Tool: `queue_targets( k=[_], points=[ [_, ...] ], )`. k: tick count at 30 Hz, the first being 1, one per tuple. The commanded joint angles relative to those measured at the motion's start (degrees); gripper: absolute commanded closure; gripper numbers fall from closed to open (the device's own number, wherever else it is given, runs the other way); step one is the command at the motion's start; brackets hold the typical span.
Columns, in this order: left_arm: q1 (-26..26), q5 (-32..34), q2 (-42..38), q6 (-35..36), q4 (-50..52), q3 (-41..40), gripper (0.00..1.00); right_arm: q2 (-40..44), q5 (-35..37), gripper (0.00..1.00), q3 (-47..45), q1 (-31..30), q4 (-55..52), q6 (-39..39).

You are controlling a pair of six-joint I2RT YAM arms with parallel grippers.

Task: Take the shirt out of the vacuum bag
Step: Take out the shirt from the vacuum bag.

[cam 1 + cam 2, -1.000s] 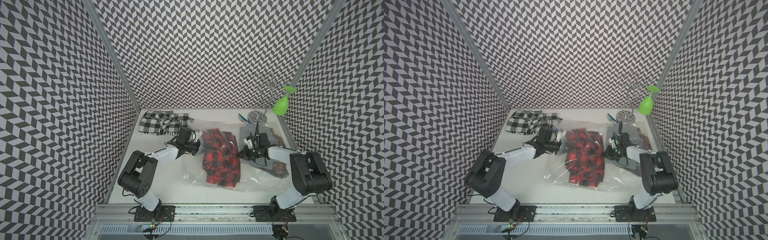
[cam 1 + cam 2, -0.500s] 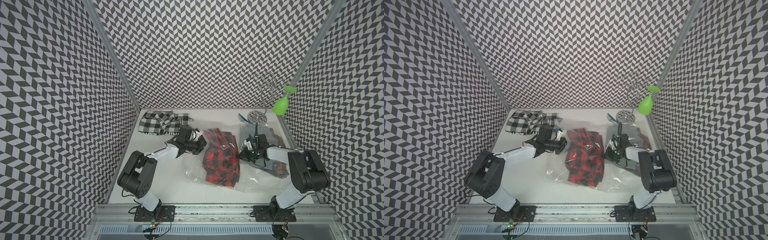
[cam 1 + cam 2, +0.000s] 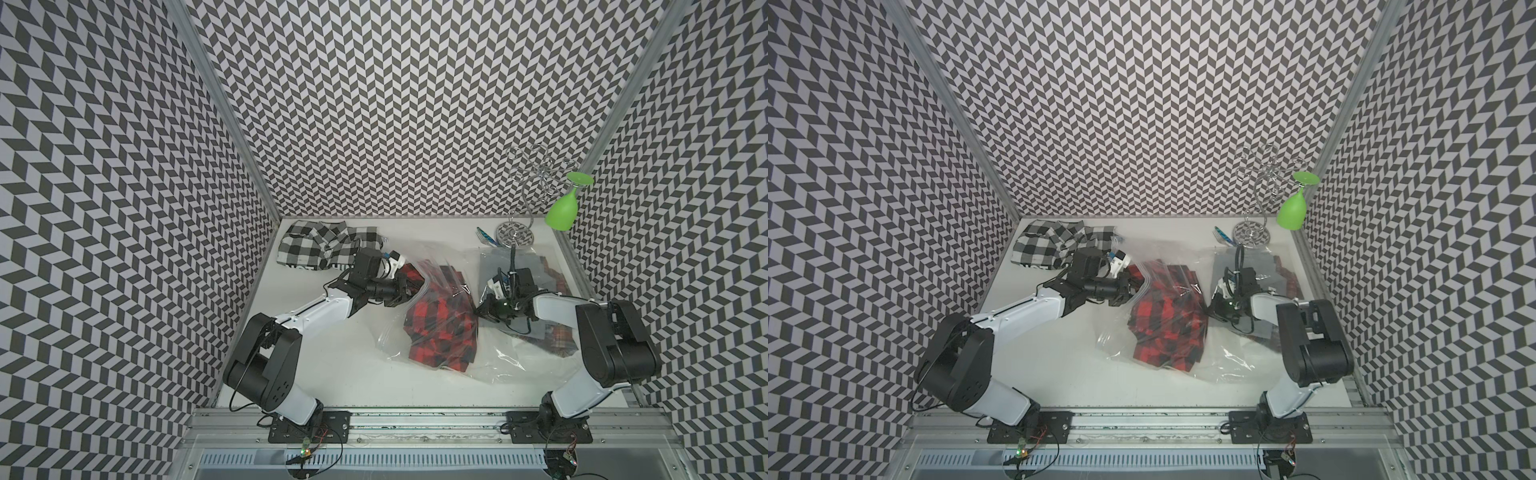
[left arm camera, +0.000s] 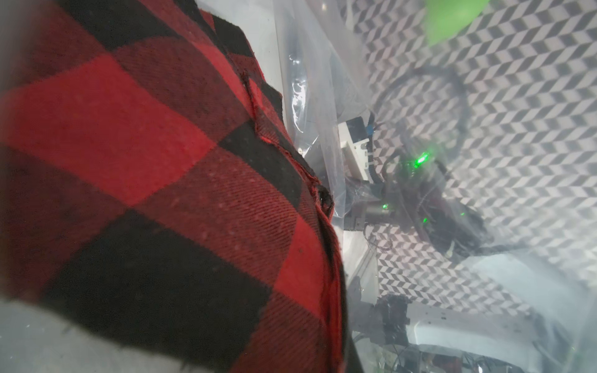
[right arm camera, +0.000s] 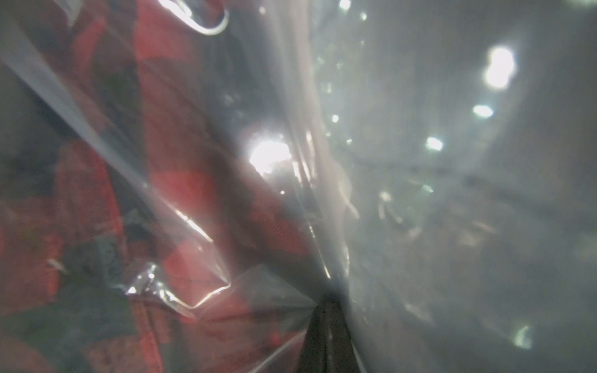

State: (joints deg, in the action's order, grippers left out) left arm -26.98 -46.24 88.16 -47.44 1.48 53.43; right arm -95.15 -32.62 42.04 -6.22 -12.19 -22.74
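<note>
Pincers, two, one per arm. Left pincer (image 3: 409,289) (image 3: 1128,291): jaws together at the mouth of the vacuum bag (image 3: 490,365) (image 3: 1225,365), against the shirt's edge; whether cloth or film lies between them cannot be told. Right pincer (image 3: 480,309) (image 3: 1212,309): clamped on the bag's film at the opposite side, the plastic gathering into creases at its fingertips (image 5: 326,329) in the right wrist view.

Vacuum bag, one: clear, crinkled, lying on the white surface (image 3: 332,353) between the two arms. Shirt (image 3: 440,328) (image 3: 1163,328) (image 4: 129,161), one: red-and-black check, bunched, mostly inside the bag, with its end toward the left pincer at the mouth.

Other items, one each:
- black-and-white checked cloth (image 3: 316,245), behind the left pincer, apart from the bag
- grey and plaid garment (image 3: 494,266) under clear film, beside the bag, beneath the right arm
- wire rack (image 3: 515,237), beyond the bag's far corner
- green glass (image 3: 562,212), hanging upside down from that rack
</note>
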Motion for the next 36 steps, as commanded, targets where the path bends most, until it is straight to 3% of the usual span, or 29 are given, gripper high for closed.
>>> queue_targets(
  k=[1, 6, 14, 16, 19, 24, 34, 36],
  points=[
    [2.0, -2.3, -3.8, 2.7, -0.2, -0.4, 1.0, -2.0, 12.8, 1.0, -2.6, 0.9, -2.6, -0.6],
    [2.9, -2.1, -3.7, 7.1, 1.9, -3.3, 1.0, -2.0, 12.7, 1.0, -2.8, 0.9, -2.3, -0.6],
    [4.0, 1.1, -2.7, 10.6, 4.2, -8.2, 0.86, -2.2, 12.4, 1.0, -2.5, 0.9, -2.4, -0.7],
    [4.6, 1.8, -2.9, 11.6, 5.1, -8.6, 0.78, -2.2, 12.2, 1.0, -2.4, 0.9, -2.3, -0.9],
    [5.3, 3.5, -2.4, 14.0, 7.4, -8.8, 0.75, -2.4, 12.2, 1.0, -2.2, 0.9, -2.4, -0.9],
    [6.5, 3.7, -1.2, 15.4, 7.5, -10.0, 0.55, -2.8, 12.1, 1.0, -1.8, 0.9, -2.5, -0.7],
    [5.8, 1.2, 1.2, 14.1, 4.0, -12.2, 0.56, -3.7, 11.6, 1.0, -1.2, 0.9, -2.3, -0.8],
    [5.9, 0.7, 1.8, 13.8, 3.1, -12.7, 0.6, -3.8, 11.5, 1.0, -1.1, 0.9, -2.3, -0.8]
  ],
)
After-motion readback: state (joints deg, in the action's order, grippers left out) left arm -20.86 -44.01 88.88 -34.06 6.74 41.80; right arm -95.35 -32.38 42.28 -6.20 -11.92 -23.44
